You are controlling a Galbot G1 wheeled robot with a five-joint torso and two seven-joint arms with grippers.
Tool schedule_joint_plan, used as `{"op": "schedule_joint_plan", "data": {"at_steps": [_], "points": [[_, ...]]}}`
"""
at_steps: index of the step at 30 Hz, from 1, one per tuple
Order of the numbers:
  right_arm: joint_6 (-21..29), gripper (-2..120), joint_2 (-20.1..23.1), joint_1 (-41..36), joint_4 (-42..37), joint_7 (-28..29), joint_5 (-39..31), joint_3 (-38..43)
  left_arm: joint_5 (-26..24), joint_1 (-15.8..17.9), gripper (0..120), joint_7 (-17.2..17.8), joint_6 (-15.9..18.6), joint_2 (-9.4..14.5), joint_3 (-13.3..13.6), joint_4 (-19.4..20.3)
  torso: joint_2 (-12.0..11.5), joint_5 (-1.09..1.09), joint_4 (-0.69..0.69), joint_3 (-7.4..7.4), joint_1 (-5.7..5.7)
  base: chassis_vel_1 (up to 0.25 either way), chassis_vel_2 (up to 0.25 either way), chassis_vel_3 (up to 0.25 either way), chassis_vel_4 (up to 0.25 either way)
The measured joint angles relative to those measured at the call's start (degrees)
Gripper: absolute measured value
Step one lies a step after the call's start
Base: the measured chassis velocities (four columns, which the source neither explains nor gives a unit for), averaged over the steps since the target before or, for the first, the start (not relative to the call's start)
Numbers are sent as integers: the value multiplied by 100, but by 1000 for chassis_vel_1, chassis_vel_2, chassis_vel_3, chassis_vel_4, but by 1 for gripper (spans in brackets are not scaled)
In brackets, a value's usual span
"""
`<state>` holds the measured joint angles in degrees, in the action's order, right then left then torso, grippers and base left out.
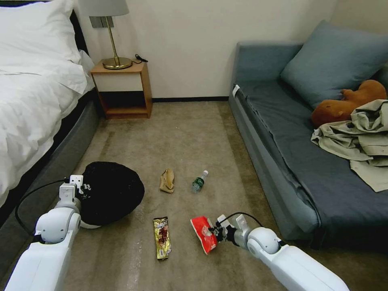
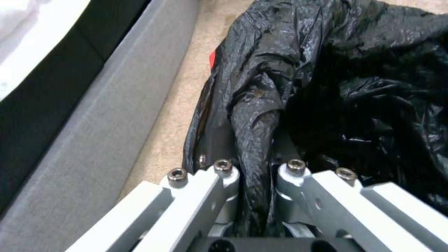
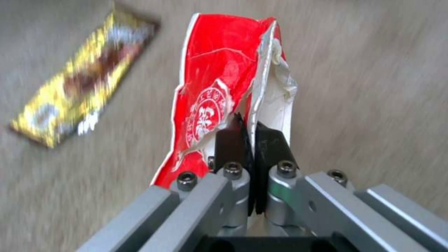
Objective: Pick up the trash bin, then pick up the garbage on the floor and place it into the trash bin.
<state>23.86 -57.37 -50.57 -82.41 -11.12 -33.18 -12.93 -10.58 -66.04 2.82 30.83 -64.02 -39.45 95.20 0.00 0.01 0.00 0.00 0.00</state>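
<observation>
The left claw (image 2: pixel 254 168) is clamped on a fold of the black liner at the rim of the trash bin (image 1: pixel 111 192), which sits low beside the bed (image 1: pixel 36 121), at the robot's left. The right claw (image 3: pixel 250 140) has its dark pads pressed together on an edge of the red snack packet (image 3: pixel 219 94), low above the carpet (image 1: pixel 194 129).

The step in hand looks to be carrying the packet across to the bin. Done well, the pinch stays firm, since only a thin torn edge is held and the packet could slip, and the release comes well over the bin's mouth, which the slack liner may partly cover.

The path leftward passes near the gold-brown wrapper (image 1: pixel 162 237); the packet should ride high enough not to drag it. The crumpled paper bag (image 1: pixel 167 180) and the small bottle (image 1: pixel 199 181) lie farther ahead, well apart from both claws. Open carpet runs between the bed and the sofa (image 1: pixel 283 161), whose edge is near the right arm.
</observation>
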Motion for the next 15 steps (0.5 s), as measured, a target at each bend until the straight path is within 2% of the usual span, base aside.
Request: {"op": "schedule_joint_plan", "data": {"at_steps": [5,7,8,10,11,15], "points": [[0,0,-33,709,-188,13,-253,-104,-43,-18,5,-46,-7,-22,65,34,0,0,0,0,0,0,0,0,0],[71,0,-179,1272,-307,71,-620,-265,-43,-29,5,-61,-10,-48,97,48,0,1,1,0,0,0,0,0,0],[71,0,-179,1272,-307,71,-620,-265,-43,-29,5,-61,-10,-48,97,48,0,1,1,0,0,0,0,0,0],[141,0,-398,1759,-358,153,-1054,-482,-40,-40,5,-73,-11,-67,122,67,0,0,1,0,0,0,0,0,0],[141,0,-398,1759,-358,153,-1054,-482,-40,-40,5,-73,-11,-67,122,67,0,0,1,0,0,0,0,0,0],[173,0,-836,2317,-337,209,-1572,-908,-40,-47,5,-79,18,-74,132,128,0,-4,1,0,0,0,0,0,0]]}}
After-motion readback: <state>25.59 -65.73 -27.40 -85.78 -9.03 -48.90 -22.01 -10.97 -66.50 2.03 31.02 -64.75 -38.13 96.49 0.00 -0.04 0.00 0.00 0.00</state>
